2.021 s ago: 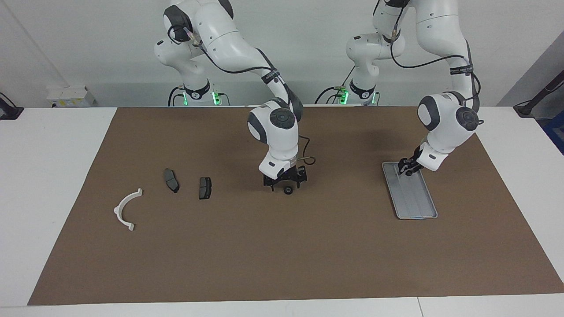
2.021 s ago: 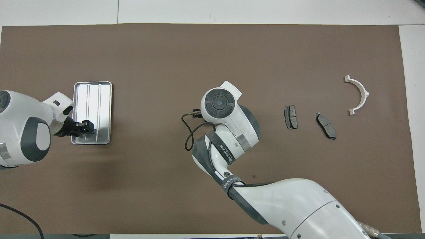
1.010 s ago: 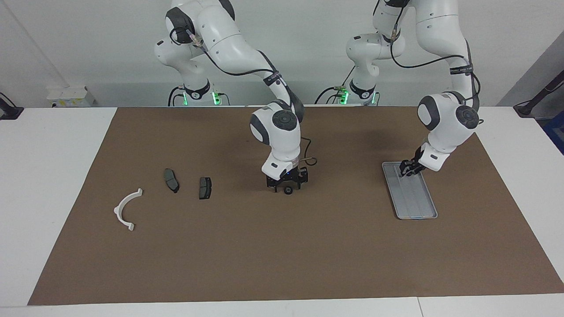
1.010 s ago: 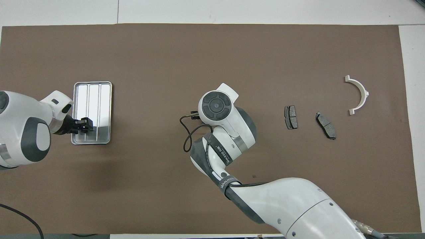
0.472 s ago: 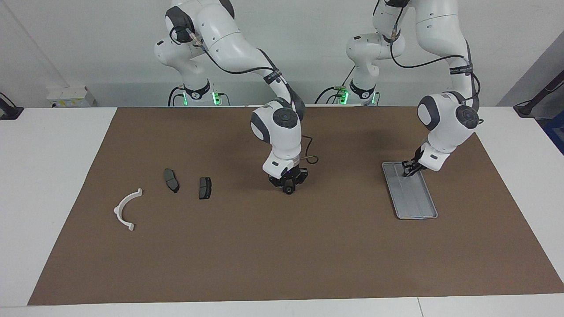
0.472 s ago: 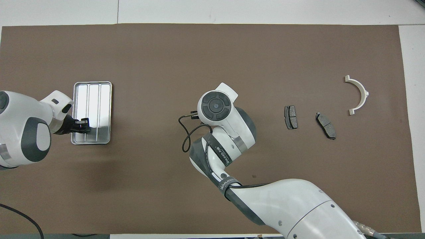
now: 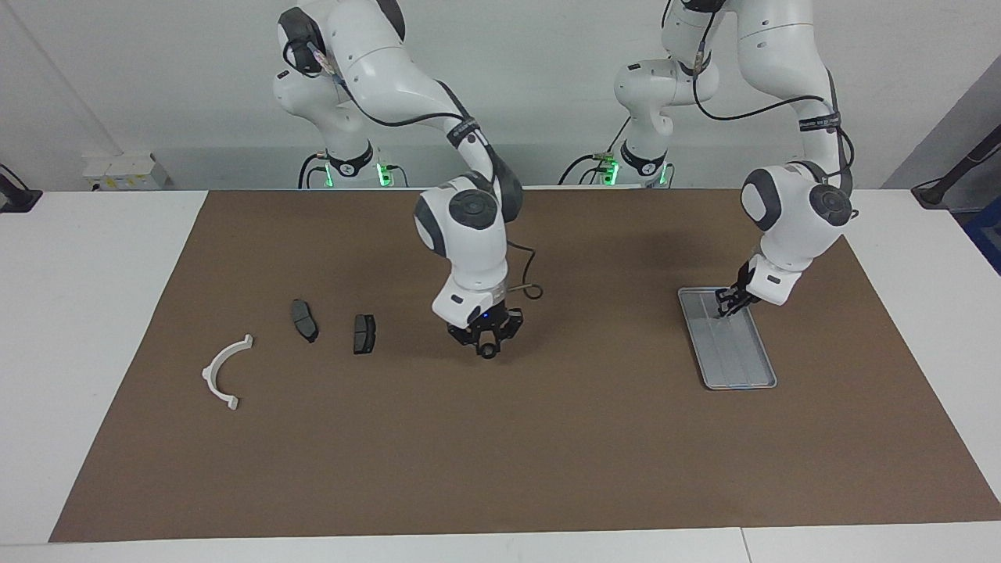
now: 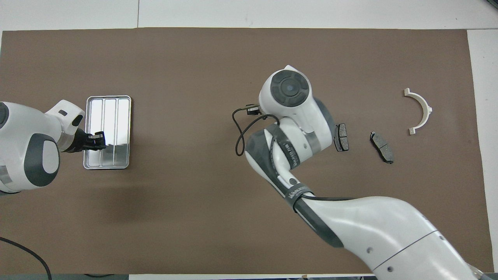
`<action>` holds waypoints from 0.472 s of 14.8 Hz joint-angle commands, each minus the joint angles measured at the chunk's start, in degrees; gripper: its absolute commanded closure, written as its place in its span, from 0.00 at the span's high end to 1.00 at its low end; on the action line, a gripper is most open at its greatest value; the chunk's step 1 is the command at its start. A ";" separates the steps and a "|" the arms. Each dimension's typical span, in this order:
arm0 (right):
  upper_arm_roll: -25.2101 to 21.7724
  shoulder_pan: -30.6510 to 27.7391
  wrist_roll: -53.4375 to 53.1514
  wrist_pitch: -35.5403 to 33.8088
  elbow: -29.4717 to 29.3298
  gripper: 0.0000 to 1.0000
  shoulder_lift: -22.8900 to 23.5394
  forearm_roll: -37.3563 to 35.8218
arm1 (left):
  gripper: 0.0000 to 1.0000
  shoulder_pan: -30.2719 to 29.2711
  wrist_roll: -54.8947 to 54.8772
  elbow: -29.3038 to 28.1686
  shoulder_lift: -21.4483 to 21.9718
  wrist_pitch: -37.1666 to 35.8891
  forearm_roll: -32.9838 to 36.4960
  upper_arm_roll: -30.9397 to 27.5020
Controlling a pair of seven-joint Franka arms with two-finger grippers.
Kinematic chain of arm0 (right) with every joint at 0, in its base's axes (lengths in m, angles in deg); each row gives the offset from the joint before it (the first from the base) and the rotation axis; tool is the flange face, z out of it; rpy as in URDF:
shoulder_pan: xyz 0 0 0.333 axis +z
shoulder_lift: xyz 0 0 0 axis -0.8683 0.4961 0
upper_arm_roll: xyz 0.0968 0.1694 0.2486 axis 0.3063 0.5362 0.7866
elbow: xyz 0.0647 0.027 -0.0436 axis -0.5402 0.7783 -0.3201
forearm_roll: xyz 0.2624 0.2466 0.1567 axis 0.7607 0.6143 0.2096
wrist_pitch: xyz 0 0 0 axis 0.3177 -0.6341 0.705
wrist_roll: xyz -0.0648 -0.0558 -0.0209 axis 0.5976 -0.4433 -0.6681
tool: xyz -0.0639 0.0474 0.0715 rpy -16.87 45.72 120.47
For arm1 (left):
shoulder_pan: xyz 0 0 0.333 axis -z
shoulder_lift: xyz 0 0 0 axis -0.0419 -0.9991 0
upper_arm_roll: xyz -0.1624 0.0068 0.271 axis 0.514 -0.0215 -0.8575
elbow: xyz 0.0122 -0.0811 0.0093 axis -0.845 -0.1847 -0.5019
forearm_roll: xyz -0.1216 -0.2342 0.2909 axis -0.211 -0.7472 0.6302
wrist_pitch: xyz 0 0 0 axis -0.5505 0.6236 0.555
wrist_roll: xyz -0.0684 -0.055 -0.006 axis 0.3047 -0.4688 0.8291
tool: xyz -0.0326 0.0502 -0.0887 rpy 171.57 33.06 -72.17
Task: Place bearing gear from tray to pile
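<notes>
My right gripper (image 7: 486,347) is shut on the small black bearing gear (image 7: 488,353), held low over the brown mat beside the pile. In the overhead view the right wrist hides both. The pile is two dark brake pads (image 7: 364,333) (image 7: 304,320) (image 8: 341,137) (image 8: 382,147) and a white semicircular bracket (image 7: 208,374) (image 8: 427,107). The silver tray (image 7: 735,356) (image 8: 116,116) lies toward the left arm's end with nothing in it. My left gripper (image 7: 727,306) (image 8: 96,140) is shut, with something small in it, over the tray's end nearer the robots.
A brown mat (image 7: 547,453) covers most of the white table. A black cable (image 8: 241,134) loops off the right wrist. Bare mat lies between the gear and the nearest brake pad.
My right gripper shut on the gear, lifted it slightly, and carried it toward the pile. My left gripper shut and drew back slightly over the tray's end.
</notes>
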 commanded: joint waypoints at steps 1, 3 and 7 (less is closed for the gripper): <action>1.17 -9.24 13.15 -5.65 -1.92 0.00 -3.19 0.61 | 0.12 5.07 8.60 3.15 -0.34 -2.68 0.41 -0.20; 1.25 -16.18 24.04 -7.42 -2.01 0.00 -4.16 0.69 | 0.12 8.59 15.90 4.20 -0.61 -2.69 0.32 -0.20; 1.17 -27.36 41.65 -6.90 -0.61 0.00 -4.16 0.78 | 0.12 18.07 29.35 10.25 -3.06 -4.61 0.23 -0.37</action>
